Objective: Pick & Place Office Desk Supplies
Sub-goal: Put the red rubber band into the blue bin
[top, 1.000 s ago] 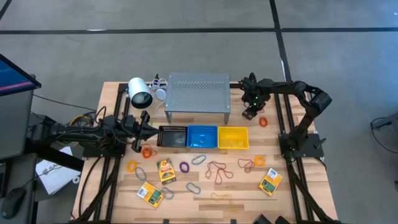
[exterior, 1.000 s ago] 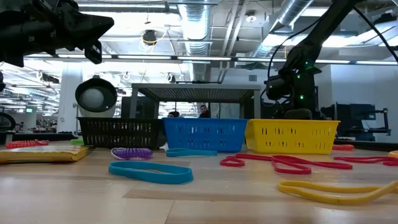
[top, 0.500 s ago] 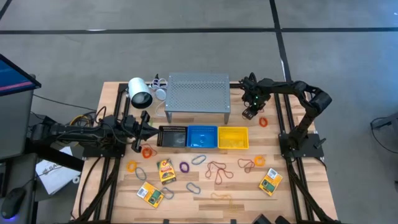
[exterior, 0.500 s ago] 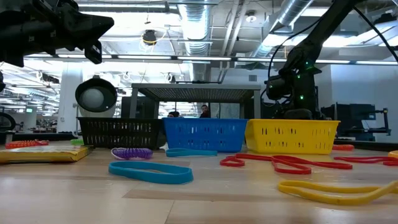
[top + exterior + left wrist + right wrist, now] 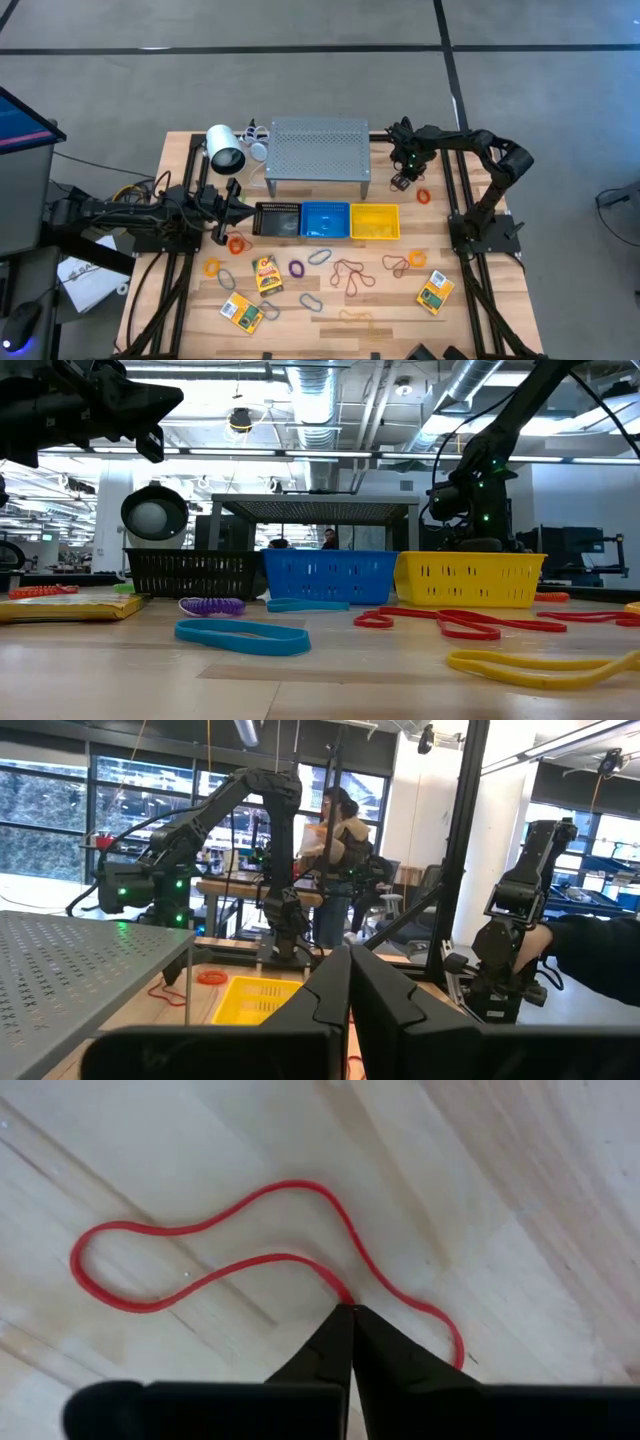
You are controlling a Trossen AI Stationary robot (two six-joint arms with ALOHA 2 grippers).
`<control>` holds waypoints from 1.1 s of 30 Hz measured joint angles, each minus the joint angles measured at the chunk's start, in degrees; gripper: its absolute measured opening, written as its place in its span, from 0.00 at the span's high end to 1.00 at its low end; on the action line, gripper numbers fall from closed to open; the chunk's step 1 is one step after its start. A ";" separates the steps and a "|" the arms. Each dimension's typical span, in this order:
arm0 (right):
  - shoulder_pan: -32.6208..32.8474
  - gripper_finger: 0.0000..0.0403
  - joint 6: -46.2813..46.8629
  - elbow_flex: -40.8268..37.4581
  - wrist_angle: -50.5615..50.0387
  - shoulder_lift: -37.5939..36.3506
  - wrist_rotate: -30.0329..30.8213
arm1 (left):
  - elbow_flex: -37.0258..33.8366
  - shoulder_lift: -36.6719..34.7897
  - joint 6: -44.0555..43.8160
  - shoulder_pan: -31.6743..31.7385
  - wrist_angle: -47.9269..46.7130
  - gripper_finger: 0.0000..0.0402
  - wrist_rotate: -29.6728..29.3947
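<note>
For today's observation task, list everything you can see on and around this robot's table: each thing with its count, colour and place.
table: one, light wood, under everything
shelf: one, grey perforated, far middle
lamp-like cylinder: one, white, left of the shelf
bins: three in a row in front of the shelf, black, blue, yellow
flat packs: three, yellow-and-green, near half of the table
band loops: several, orange, purple, red-brown, yellow, scattered near the packs
rubber bands: about four, blue, among the other bands
red band: one, at the right gripper's tips
person: at least one, in the room behind
left gripper: shut, empty, left of the black bin
right gripper: shut at the red band, right of the shelf
</note>
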 joint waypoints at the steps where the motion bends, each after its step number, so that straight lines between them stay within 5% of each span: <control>1: 0.00 0.99 -0.01 0.00 0.00 0.01 0.02 | 0.00 0.00 0.00 0.00 0.02 0.99 0.00; 33: 1.21 0.98 -3.08 1.42 -4.14 -8.60 0.31 | 0.00 -0.01 0.17 -0.02 0.04 0.99 -0.04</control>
